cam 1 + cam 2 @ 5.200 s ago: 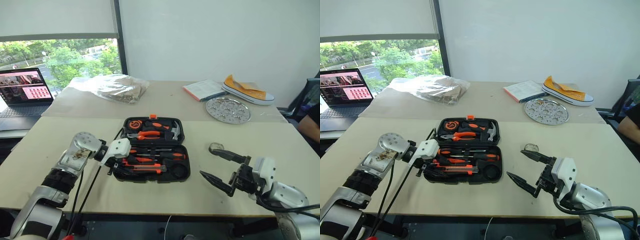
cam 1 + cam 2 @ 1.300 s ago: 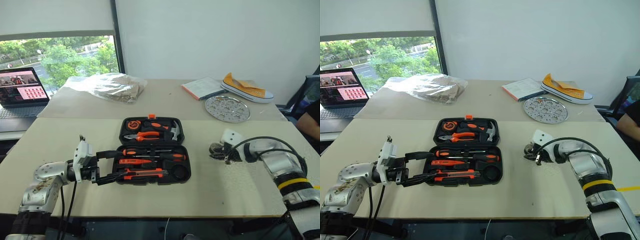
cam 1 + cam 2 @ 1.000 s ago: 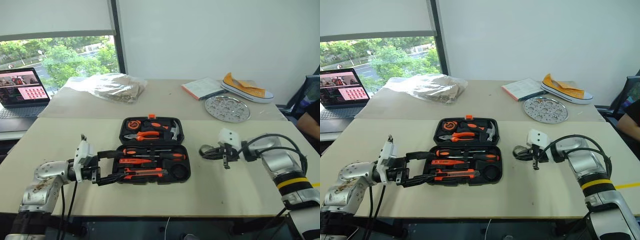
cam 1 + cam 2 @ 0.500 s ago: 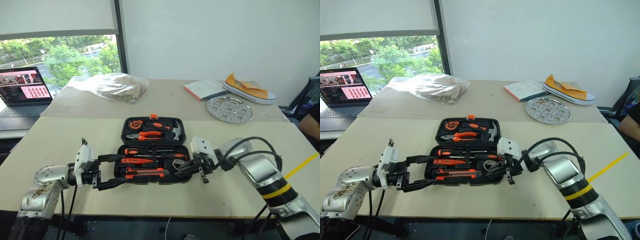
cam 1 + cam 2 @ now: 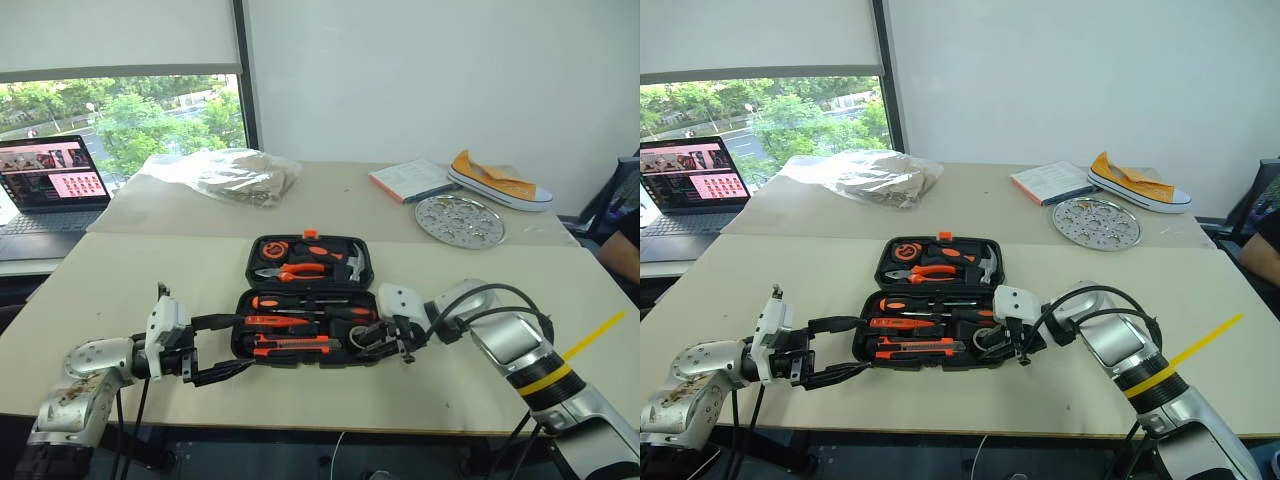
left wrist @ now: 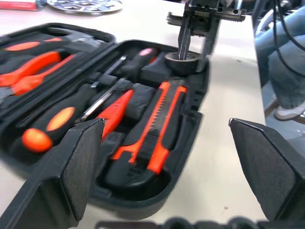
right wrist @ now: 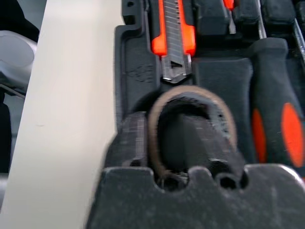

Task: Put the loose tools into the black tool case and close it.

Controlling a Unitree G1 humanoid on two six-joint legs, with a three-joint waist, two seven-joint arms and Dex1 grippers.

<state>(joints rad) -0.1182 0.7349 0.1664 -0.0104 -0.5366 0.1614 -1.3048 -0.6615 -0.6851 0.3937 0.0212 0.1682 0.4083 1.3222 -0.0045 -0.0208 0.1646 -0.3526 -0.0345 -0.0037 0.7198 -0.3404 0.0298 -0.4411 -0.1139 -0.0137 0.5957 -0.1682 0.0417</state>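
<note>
Right gripper (image 5: 372, 342), previously clenched on the tape roll (image 6: 183, 59), now straddles it with fingers parting at the near right corner of the black tool case (image 5: 305, 312). Roll seated in its recess; lid remains open. Left gripper (image 5: 222, 347) fully released at the case's near left corner.

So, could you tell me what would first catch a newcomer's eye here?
The open black tool case at mid-table, bright with orange-handled tools. The right claw sits over its near right corner with the tape roll between its fingers, while the left claw waits open at the case's left.
</note>
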